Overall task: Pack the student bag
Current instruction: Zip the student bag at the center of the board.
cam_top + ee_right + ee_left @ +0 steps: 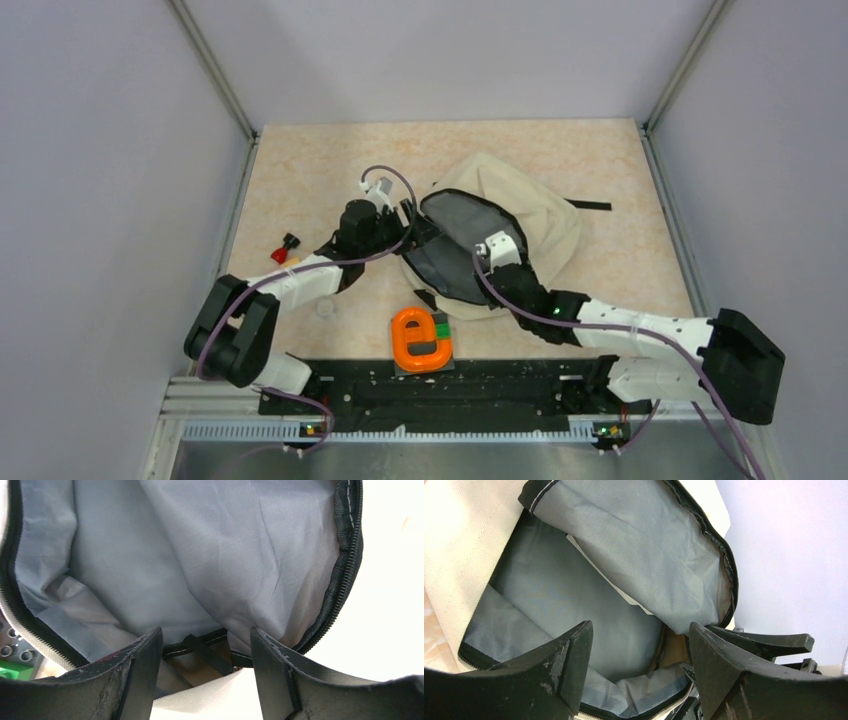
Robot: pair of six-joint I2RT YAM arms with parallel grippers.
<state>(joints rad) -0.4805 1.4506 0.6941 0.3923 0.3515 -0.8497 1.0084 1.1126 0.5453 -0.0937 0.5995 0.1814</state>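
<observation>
The student bag [530,205] is a beige backpack lying mid-table, its main mouth unzipped and gaping toward the arms, with the dark grey lining [455,250] showing. My left gripper [408,228] is at the left rim of the mouth; in the left wrist view it [640,630] is open, looking into the grey interior [574,610]. A white sheet edge [609,575] shows inside. My right gripper [492,250] hovers over the mouth; in the right wrist view it [206,635] is open, with the black-trimmed rim and a black strap [210,652] between the fingers.
An orange loop-shaped object [420,340] sits on a green and black block near the front rail. A small red item [285,247] lies at the left by my left arm. A black strap [592,205] sticks out right of the bag.
</observation>
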